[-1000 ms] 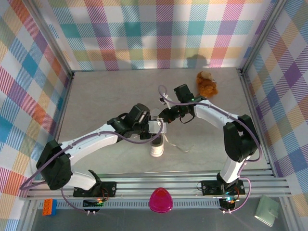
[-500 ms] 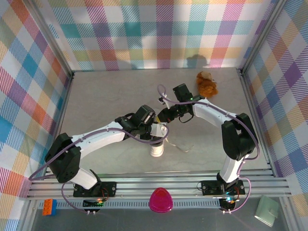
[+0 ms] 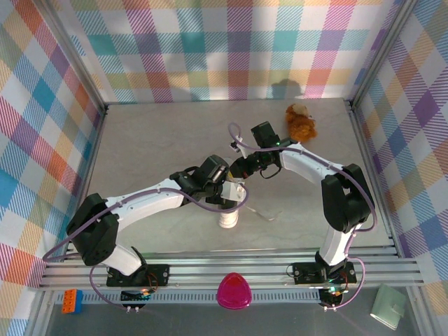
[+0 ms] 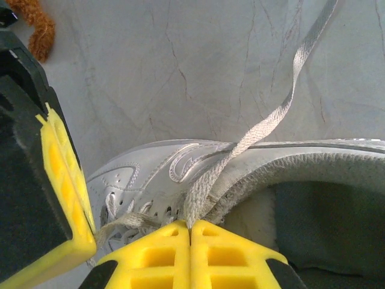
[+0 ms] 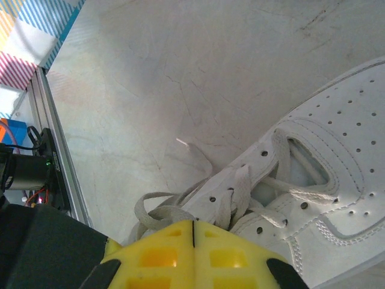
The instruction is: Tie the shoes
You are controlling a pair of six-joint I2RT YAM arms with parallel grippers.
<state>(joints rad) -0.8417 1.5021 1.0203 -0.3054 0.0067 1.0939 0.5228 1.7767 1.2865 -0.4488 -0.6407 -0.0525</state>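
Left wrist view: the left gripper (image 4: 190,233) has its yellow fingers pressed together on a flat lace (image 4: 264,126). The lace runs from the tips toward one o'clock, across the collar of the sneaker (image 4: 150,174). In the right wrist view the right gripper (image 5: 192,227) is likewise closed, and a second lace (image 5: 157,211) bunches in loops right at its tips, seemingly pinched. From above, the sneaker lies near the middle of the table (image 3: 154,140) between both grippers, with the plush toy (image 3: 301,120) well apart at two o'clock. I judge the step to be drawing both strands out for the first crossing. The next move calls for passing one strand over the other without dragging the sneaker.
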